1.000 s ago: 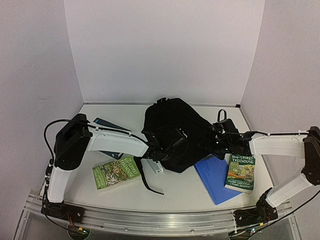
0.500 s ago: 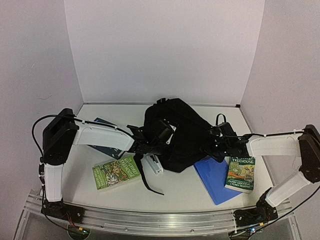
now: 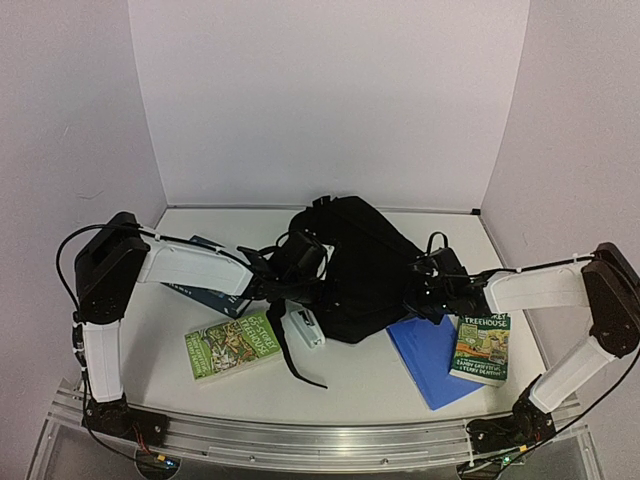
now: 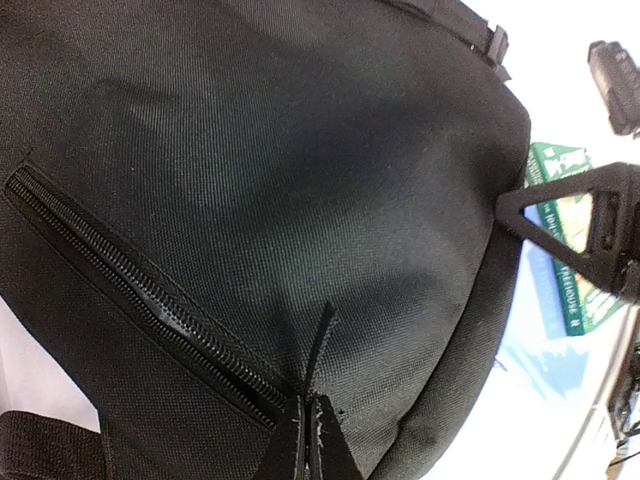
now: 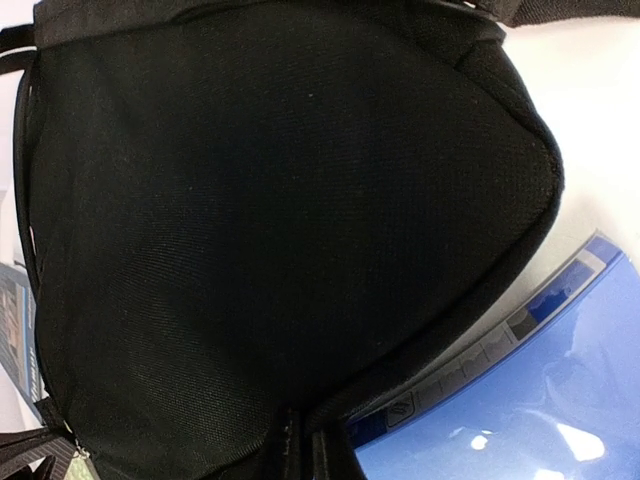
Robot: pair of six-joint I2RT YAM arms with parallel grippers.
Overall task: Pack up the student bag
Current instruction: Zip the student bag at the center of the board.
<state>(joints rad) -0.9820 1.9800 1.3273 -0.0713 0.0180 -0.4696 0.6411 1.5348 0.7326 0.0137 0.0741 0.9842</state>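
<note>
The left fingers are pinching a fold of the large soft black fabric backpack by the far edge of the white counter; the right fingers are clamping its fabric too.

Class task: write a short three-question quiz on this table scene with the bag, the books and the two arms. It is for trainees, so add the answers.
1. True or false: the green book lies on the table, outside the bag.
2. Pick one: seen from above, the Treehouse book lies A) right of the bag, B) left of it, C) behind it.
3. Fill in: the left tool is shut on a fold of the ____.
Key: 1 true; 2 A; 3 bag.
</note>
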